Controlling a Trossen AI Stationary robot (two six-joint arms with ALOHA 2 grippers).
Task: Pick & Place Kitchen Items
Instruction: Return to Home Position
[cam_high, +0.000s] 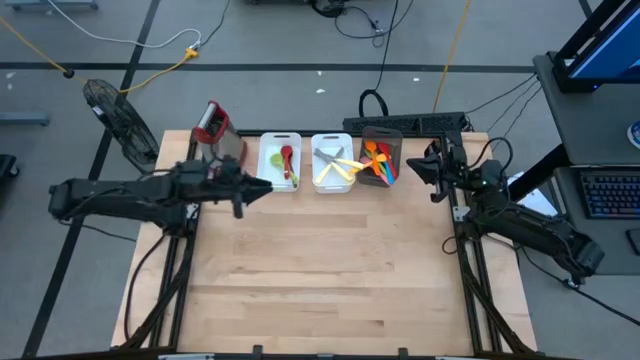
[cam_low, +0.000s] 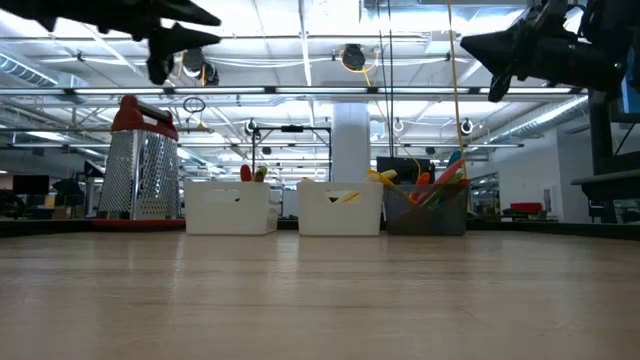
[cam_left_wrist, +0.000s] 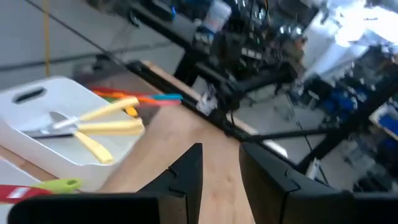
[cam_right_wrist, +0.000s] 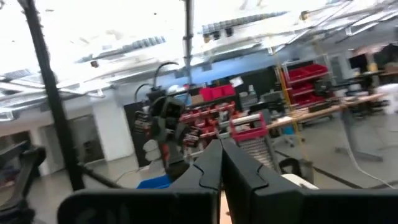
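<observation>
Yellow-handled metal utensils (cam_high: 335, 166) are seen sorted in the right white rectangular bin (cam_high: 333, 136); the left hand (cam_high: 264, 188) is moving, partly shut and empty, above the wooden bench (cam_high: 320, 270) near it, the right hand (cam_high: 420, 165) clenched on nothing beside the dark bin (cam_high: 380, 131), both judged clear for homing.

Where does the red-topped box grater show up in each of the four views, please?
High view: box grater, just left of the left white bin.
Low view: grater upright at left, beside that bin.
Left wrist view: not in it.
Right wrist view: grater far ahead, red top over metal.
Shared landmark: the left white bin.
</observation>
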